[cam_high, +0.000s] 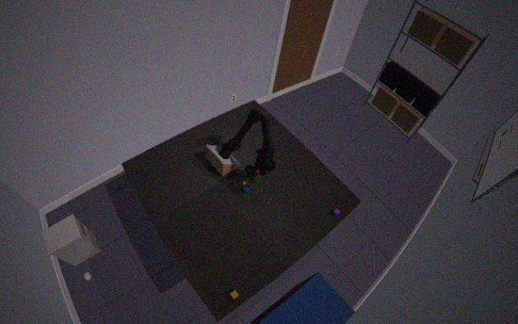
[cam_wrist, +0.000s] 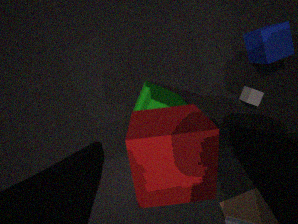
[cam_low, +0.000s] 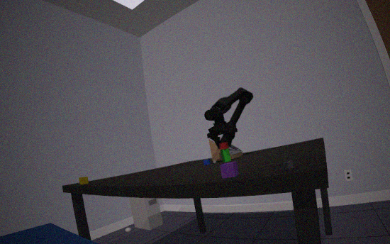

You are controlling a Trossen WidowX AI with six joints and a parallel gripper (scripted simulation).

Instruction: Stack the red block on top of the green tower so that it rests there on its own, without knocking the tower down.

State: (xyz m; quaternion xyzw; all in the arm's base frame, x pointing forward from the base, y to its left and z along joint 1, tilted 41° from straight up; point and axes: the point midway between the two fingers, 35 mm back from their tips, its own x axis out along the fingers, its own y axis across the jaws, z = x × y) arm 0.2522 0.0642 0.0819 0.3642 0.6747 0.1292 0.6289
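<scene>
The red block (cam_wrist: 166,163) (cam_low: 223,145) (cam_high: 257,172) sits on top of the green tower (cam_wrist: 154,98) (cam_low: 225,155) (cam_high: 257,179), a little askew on it, so that a green corner shows behind it in the wrist view. My gripper (cam_wrist: 166,141) (cam_low: 222,138) is open just above the red block. Its dark fingers stand apart on either side of the block, with gaps between them and its faces. The tower stands upright on the dark table (cam_high: 198,226) (cam_low: 269,170).
A cardboard box (cam_high: 220,161) (cam_low: 213,150) stands just behind the tower. A blue block (cam_high: 246,188) (cam_low: 206,162) (cam_wrist: 269,43) and a small white cube (cam_wrist: 252,95) lie near it. A purple block (cam_high: 336,212) (cam_low: 229,169) and a yellow block (cam_high: 234,294) (cam_low: 84,180) sit at the table's edges.
</scene>
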